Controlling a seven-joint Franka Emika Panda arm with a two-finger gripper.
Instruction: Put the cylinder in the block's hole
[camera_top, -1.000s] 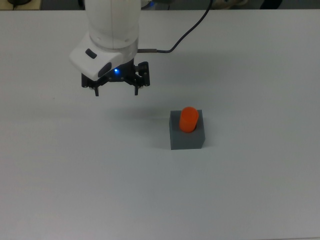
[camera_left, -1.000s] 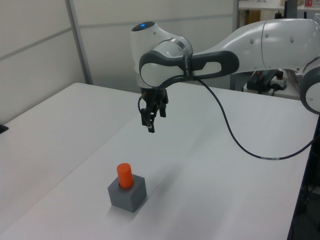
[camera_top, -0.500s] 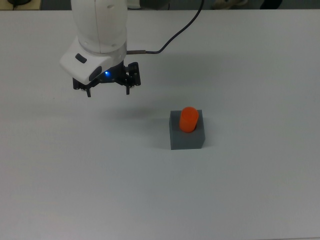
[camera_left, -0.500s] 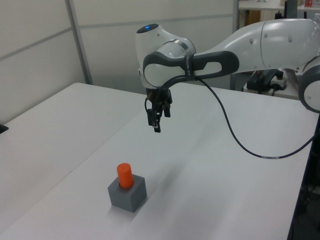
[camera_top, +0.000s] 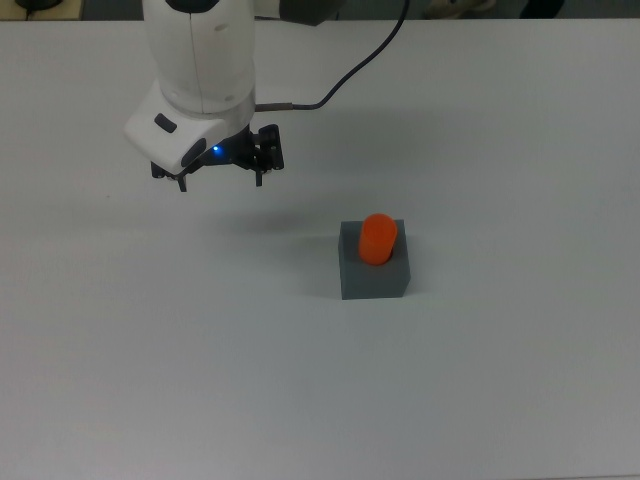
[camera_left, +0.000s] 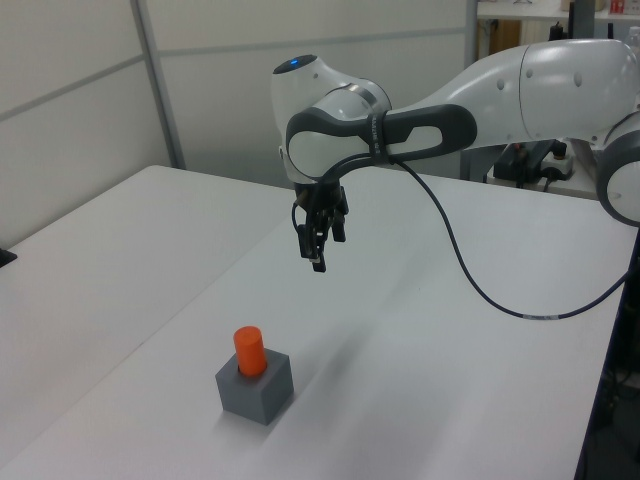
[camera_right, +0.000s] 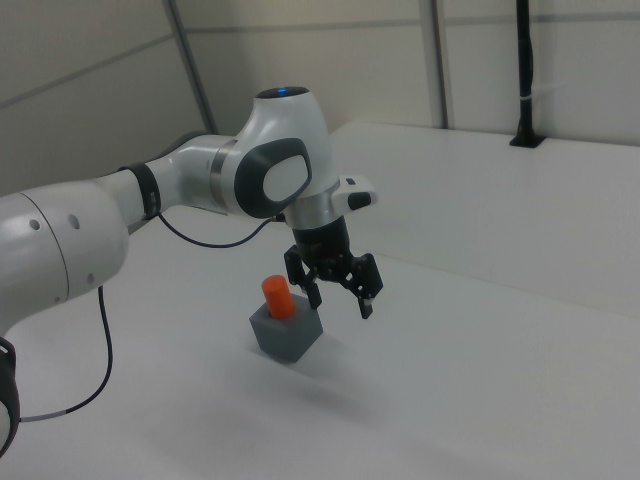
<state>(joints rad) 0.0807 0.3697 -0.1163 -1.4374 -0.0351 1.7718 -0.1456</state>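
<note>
The orange cylinder (camera_top: 378, 238) (camera_left: 249, 351) (camera_right: 277, 297) stands upright in the top of the dark grey block (camera_top: 374, 270) (camera_left: 255, 390) (camera_right: 288, 333), its upper half sticking out. My gripper (camera_top: 220, 181) (camera_left: 317, 254) (camera_right: 340, 302) hangs open and empty above the table, up and to the left of the block in the top view. Nothing is between its fingers (camera_top: 259, 180). In the right view the gripper hangs beside the block, to its right.
The white table (camera_top: 480, 380) carries only the block. A black cable (camera_top: 350, 62) runs from the wrist toward the top view's upper edge. Wall panels and a metal post (camera_left: 158, 80) stand behind the table in the left view.
The gripper has moved away from the block, toward the top view's left and slightly up. It stays open. Cylinder and block have not moved.
</note>
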